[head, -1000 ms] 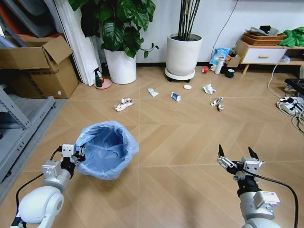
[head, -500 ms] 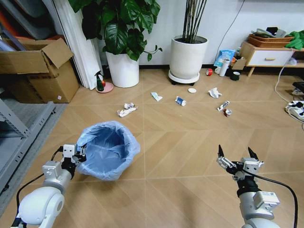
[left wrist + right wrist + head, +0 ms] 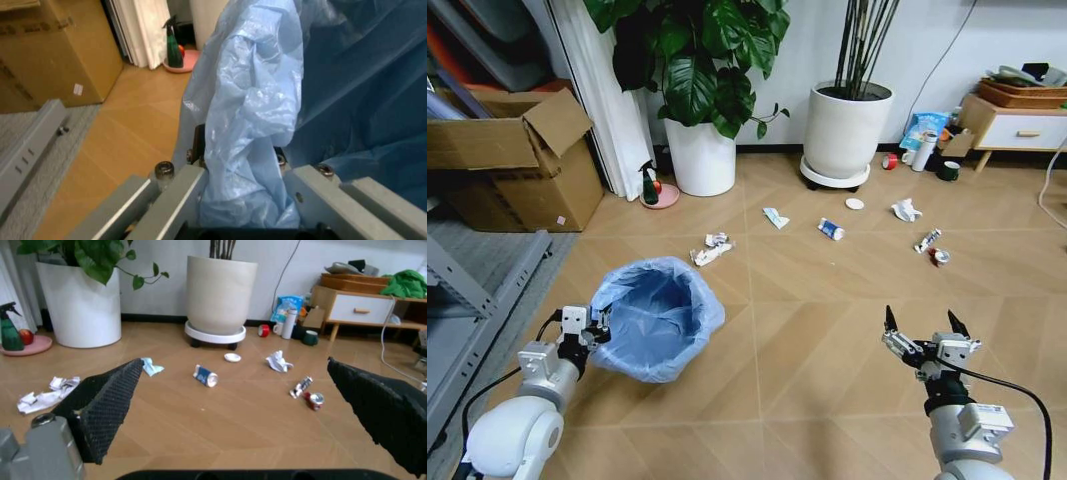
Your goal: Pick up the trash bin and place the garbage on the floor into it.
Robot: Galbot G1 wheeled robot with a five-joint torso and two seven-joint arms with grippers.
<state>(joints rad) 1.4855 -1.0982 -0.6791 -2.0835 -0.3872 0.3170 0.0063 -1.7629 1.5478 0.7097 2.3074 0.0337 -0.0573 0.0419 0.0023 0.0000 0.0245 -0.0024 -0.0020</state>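
While your left gripper (image 3: 587, 325) is clamped on the rim of the trash bin (image 3: 659, 318), pinching the folded-over liner between its metal fingers (image 3: 177, 195) as the left wrist view makes plain, the first part of the job looks done: you have the bin in hand at the robot's front left. None of the garbage appears to be inside it; every piece you can see lies on the floor (image 3: 807, 330) well ahead, between you and the plant pots. Your right gripper (image 3: 921, 333) hangs spread and empty at the front right, its dark textured pads (image 3: 107, 400) wide apart, so all the collecting is left to do. The liner is thin, crinkly light blue plastic that bunches and sags, and it will give little support to a grip. Nearest the bin sits a crumpled white paper wad (image 3: 712, 249), soft and irregular; farther on lie a small folded scrap (image 3: 775, 217), a blue-and-white cup (image 3: 830, 229) on its side, another paper wad (image 3: 906, 210), a crushed silvery can (image 3: 927, 240) and a small crushed red can (image 3: 940, 257). The flooring is smooth tan chevron plank, so the flat pieces will sit flush against it.
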